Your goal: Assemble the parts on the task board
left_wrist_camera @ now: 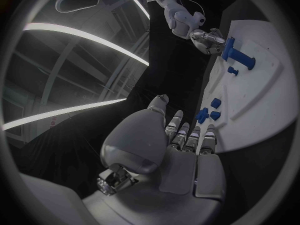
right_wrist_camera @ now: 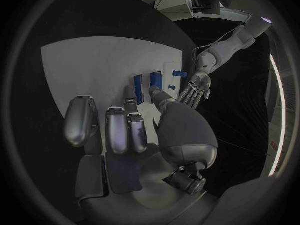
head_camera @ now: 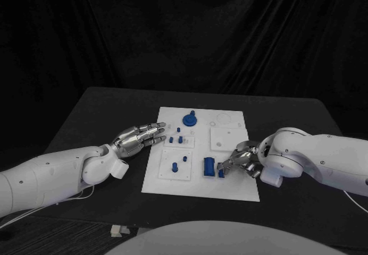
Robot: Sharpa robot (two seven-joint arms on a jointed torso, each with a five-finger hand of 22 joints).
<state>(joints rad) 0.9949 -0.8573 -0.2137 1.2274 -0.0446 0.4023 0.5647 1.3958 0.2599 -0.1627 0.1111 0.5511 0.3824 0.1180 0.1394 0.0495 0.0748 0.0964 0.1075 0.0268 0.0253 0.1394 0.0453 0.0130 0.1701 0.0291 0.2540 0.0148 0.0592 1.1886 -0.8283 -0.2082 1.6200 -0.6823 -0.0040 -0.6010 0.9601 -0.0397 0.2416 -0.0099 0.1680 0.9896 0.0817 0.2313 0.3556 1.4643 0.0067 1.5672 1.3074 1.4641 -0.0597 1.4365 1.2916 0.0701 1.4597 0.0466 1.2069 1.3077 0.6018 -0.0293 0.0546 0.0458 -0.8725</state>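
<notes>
Two hands are seen at the white board (head_camera: 201, 187), one at each side of it. At the near right part of the board, a blue block (head_camera: 208, 167) stands with its long axis running near to far. The right hand (head_camera: 241, 159) is placed just to the right of it, and its fingertips (head_camera: 223, 169) appear to touch or pinch a small blue piece beside the block; whether this piece is really grasped cannot be told. In the right wrist view the block (right_wrist_camera: 139, 82) lies just ahead of the fingers (right_wrist_camera: 131, 96), so this hand is clearly the nearer one for the next move.

To the left, two blue pegs are seen on a raised square plate. A little farther, the left hand (head_camera: 140, 138) is held at the left edge of the board, with fingers stretched and apart and nothing in them, pointing to two small blue pieces (head_camera: 177, 140). At the far part of the board a round blue part with a handle (head_camera: 189, 119) is lying.

No label, brand or writing can be read on anything.
</notes>
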